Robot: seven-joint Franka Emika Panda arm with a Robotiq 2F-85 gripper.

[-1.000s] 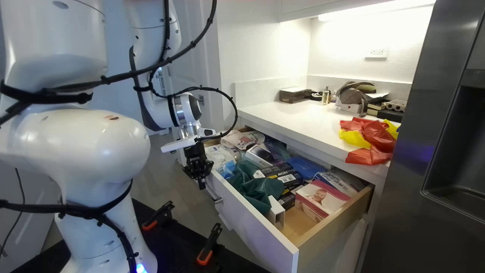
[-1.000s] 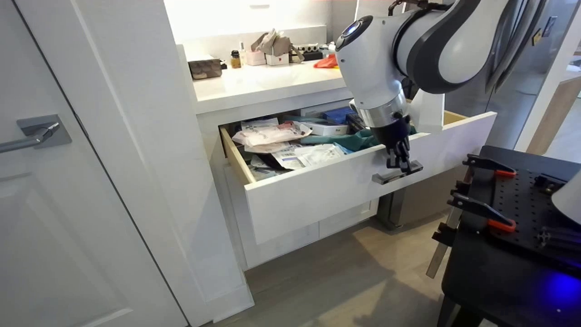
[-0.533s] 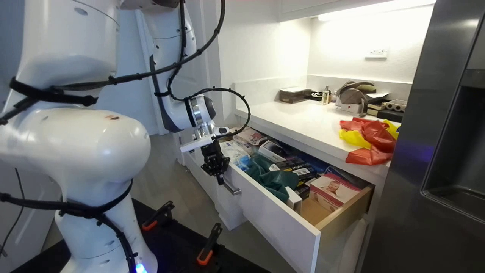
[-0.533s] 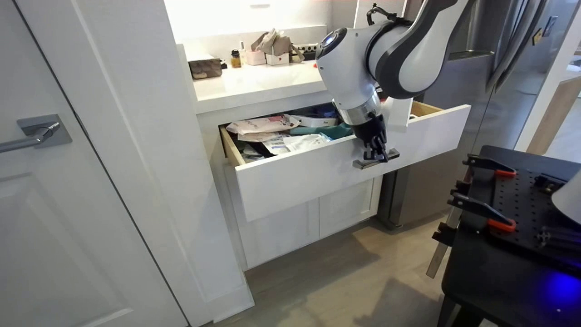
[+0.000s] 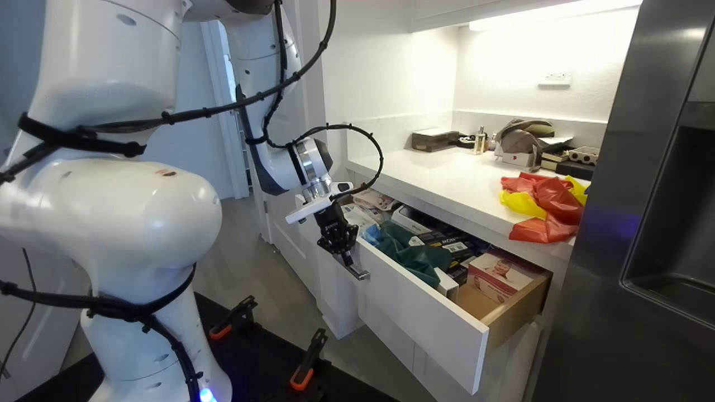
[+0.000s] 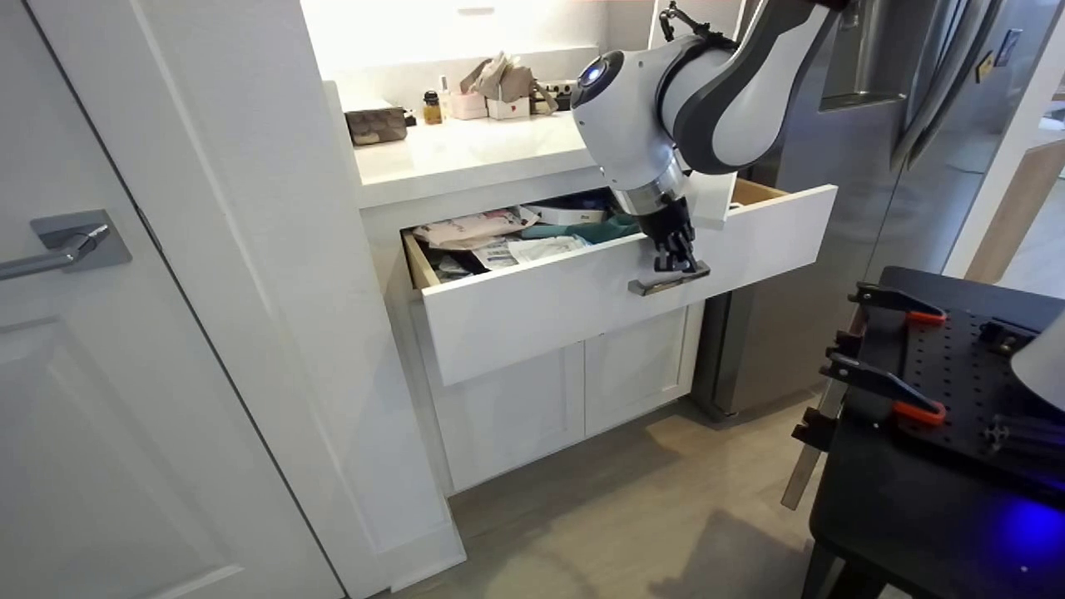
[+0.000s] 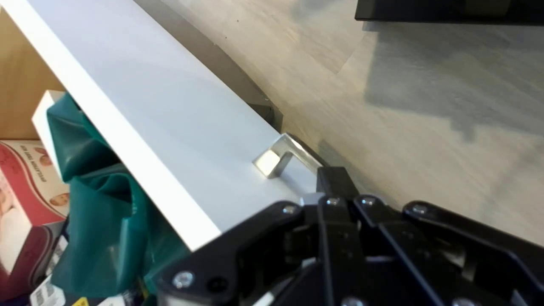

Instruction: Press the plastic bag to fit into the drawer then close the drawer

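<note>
At left, the plastic bag [image 6: 545, 248] lies in the partly open drawer [image 6: 516, 324]; right of it, our closed, empty end effector [image 6: 681, 263] apparently touches the handle [image 6: 666, 284]. Closing seems in hand; next, we should push toward the far side.

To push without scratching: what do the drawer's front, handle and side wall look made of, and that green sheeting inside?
Drawer front: probably painted or laminated, smooth, evenly white with soft shading; core hidden.
Handle: likely polished metal, silvery with bright glints.
Side wall: apparently matte wood or veneer, tan without glints.
Green sheeting: likely thin plastic or rubber, glossy along its folds.
</note>
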